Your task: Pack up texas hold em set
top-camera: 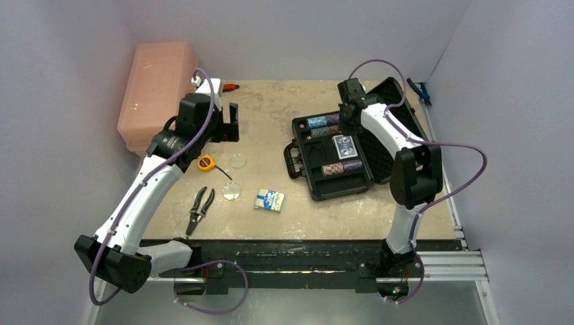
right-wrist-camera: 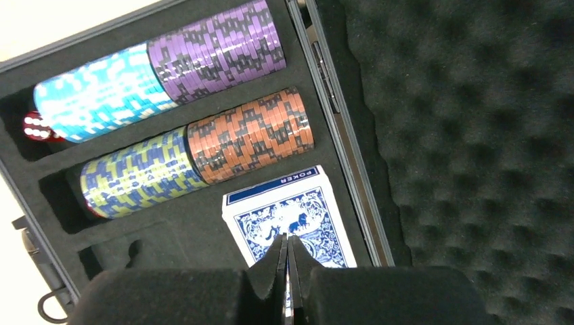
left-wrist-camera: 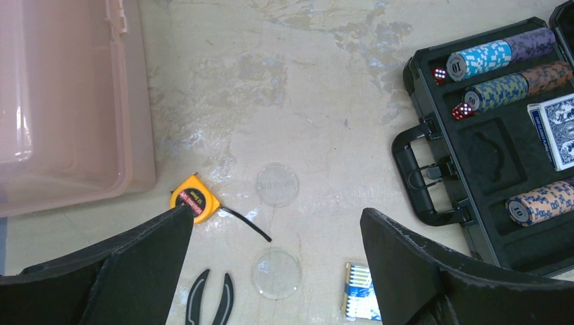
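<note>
The black briefcase (top-camera: 292, 160) lies open right of centre, its foam lid (top-camera: 396, 122) leaning back. Chip rows (right-wrist-camera: 169, 64) fill three of its long slots, with one blue-backed deck (right-wrist-camera: 298, 206) and two red dice (left-wrist-camera: 462, 110) inside. My right gripper (right-wrist-camera: 288, 247) hovers just over that deck, shut with nothing between its fingers. A small blue and white pack rests on the table left of the case. Two pale round discs (left-wrist-camera: 277, 184) (left-wrist-camera: 276, 273) lie on the table below my left gripper (left-wrist-camera: 276, 223), which hangs open and empty above them.
A big pink bin (top-camera: 156, 91) stands at the back left. A yellow tape measure (left-wrist-camera: 195, 200) and black-handled pliers (top-camera: 200, 208) lie left of the discs. A blue-handled tool (top-camera: 418, 90) sits at the back right corner.
</note>
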You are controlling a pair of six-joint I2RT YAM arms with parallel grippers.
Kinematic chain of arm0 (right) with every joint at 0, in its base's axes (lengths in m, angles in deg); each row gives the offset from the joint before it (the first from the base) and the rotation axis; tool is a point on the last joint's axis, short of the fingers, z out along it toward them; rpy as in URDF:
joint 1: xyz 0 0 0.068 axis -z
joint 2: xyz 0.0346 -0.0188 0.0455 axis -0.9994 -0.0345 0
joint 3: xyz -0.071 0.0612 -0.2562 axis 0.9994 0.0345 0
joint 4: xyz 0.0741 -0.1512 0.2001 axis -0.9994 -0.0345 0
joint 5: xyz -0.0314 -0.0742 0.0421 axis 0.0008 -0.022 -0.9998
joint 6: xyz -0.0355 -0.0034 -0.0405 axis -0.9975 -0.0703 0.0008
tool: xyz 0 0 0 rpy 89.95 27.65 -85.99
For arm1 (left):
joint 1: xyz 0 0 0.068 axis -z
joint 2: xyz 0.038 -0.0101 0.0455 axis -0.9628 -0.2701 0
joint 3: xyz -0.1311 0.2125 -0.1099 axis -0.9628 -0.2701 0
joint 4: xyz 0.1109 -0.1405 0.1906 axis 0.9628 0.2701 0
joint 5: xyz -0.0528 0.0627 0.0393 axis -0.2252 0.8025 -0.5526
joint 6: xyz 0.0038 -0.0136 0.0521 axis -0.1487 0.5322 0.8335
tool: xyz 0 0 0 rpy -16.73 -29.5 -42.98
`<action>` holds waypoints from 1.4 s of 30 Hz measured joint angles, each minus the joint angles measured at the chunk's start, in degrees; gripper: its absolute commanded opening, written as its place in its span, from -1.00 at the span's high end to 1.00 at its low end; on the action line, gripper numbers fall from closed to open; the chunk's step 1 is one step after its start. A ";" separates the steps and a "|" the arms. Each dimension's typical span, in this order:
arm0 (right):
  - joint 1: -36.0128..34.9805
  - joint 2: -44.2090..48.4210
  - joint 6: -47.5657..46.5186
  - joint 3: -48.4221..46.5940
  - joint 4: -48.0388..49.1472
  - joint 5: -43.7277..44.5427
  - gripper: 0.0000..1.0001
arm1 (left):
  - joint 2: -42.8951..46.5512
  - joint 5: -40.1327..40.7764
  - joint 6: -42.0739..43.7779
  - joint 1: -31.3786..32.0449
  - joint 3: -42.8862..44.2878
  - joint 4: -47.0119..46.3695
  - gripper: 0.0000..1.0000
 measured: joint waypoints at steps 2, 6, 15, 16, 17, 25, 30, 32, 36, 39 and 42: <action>0.02 -1.18 0.02 0.13 0.39 -0.02 0.98 | 0.00 0.02 -0.02 0.00 0.00 0.00 -0.89; 0.04 -3.17 0.35 4.90 6.19 -0.46 1.00 | 0.00 0.02 0.00 0.00 0.00 0.00 -0.89; 0.15 -0.70 0.50 11.98 15.06 -1.60 1.00 | 0.00 0.00 0.00 0.00 0.00 0.00 -0.89; 0.15 -0.63 0.50 12.00 15.10 -1.60 1.00 | 0.00 0.00 0.00 0.00 0.00 0.00 -0.89; 0.15 -0.55 0.50 11.91 15.08 -1.60 1.00 | 0.00 0.02 0.00 0.00 0.00 0.00 -0.89; 0.15 -0.39 0.42 10.51 13.97 -1.64 0.70 | 0.00 0.02 0.00 0.00 0.00 0.00 -0.90; 0.20 0.02 0.39 10.51 13.92 -1.64 0.35 | 0.00 0.02 0.00 0.00 0.00 0.00 -0.93; 0.20 0.26 0.33 10.51 13.51 -1.84 0.26 | 0.00 0.02 0.00 0.00 0.00 0.00 -0.96; 0.20 1.25 0.09 10.64 11.43 -2.64 0.05 | 0.00 0.02 -0.02 0.00 0.00 0.00 -1.00; 0.15 2.64 -0.11 11.17 9.57 -3.10 -0.04 | 0.00 0.07 -0.04 0.00 0.00 -0.02 -1.00; -0.11 5.33 -0.74 11.58 8.61 -3.56 -0.13 | 0.00 0.24 -0.07 0.00 0.00 0.00 -1.00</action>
